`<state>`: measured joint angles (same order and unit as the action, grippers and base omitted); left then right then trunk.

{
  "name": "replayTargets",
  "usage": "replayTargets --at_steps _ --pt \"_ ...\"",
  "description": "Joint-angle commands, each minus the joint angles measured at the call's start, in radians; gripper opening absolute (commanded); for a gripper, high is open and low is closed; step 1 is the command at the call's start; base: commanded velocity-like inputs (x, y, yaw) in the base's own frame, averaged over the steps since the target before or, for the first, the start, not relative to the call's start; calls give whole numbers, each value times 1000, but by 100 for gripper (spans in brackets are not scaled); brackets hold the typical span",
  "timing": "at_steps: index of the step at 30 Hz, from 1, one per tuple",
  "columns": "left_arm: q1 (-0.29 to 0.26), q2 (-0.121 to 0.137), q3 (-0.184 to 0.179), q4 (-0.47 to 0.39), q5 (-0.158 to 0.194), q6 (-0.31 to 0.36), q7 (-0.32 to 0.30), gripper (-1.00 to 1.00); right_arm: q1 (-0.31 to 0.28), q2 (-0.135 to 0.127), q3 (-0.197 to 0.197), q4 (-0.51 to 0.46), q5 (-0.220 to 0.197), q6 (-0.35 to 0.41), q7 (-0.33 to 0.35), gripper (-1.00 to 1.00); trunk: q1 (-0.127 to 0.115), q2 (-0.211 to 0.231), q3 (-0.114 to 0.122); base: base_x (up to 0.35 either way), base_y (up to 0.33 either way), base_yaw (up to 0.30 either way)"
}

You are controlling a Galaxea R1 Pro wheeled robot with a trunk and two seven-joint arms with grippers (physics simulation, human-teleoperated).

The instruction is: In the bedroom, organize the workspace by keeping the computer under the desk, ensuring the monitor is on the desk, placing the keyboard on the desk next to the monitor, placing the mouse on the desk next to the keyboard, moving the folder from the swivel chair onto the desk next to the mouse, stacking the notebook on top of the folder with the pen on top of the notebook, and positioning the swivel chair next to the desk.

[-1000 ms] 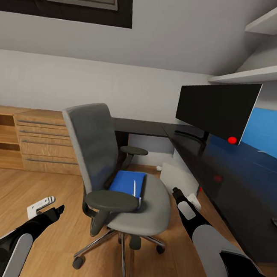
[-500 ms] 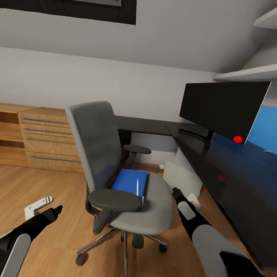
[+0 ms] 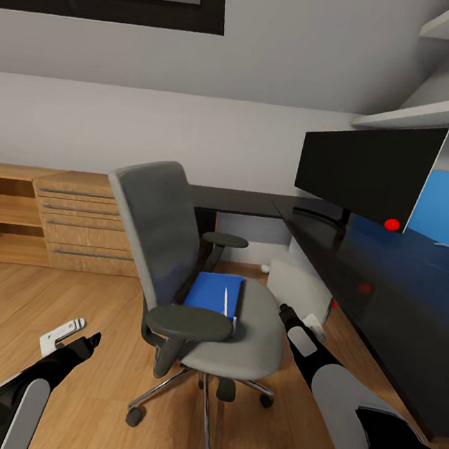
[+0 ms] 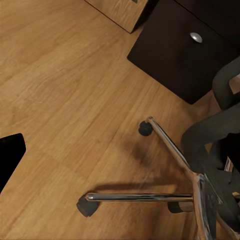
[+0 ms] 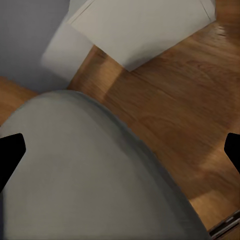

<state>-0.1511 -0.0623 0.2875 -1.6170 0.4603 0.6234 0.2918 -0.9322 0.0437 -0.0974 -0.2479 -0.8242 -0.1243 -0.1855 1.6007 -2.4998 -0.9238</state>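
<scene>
Folder (image 3: 211, 292) on the chair (image 3: 197, 277) drifts right as your view pans; both hands (image 3: 72, 336) (image 3: 295, 325) hang spread, holding nothing.

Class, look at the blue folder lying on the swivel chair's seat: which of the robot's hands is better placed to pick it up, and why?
Probably the right hand: it sits beside the seat's open edge near the folder. The left hand is low and out to the left of the swivel chair, by its base.

1. The folder (image 3: 211, 291) lies on the swivel chair (image 3: 197, 277), with the pen (image 3: 227, 301) on it.
2. The bench (image 3: 359, 268) stands right of the chair and carries the monitor (image 3: 367, 170).
3. The computer (image 3: 298, 283) stands under the bench.
</scene>
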Motion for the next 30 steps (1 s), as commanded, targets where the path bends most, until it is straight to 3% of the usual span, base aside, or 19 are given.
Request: replayTargets --at_steps 1,16,22,24,30 --pt "-1 -1 1 -1 11 4 7 100 0 1 -5 -1 -4 -3 0 100 0 0 -1 0 0 2" --pt "-1 -1 1 -1 11 4 7 100 0 -1 -7 7 -6 1 -4 100 0 0 -1 0 0 0" --pt "-1 -1 2 -1 11 4 7 100 0 -1 -6 26 -67 25 -7 100 0 0 -1 0 0 0" --pt "-1 -1 1 -1 11 4 7 100 0 -2 -5 28 -97 74 -7 100 0 0 -1 0 0 0" --pt "-1 -1 1 -1 11 4 7 100 0 -5 -6 29 -110 109 -6 100 0 0 -1 0 0 0"
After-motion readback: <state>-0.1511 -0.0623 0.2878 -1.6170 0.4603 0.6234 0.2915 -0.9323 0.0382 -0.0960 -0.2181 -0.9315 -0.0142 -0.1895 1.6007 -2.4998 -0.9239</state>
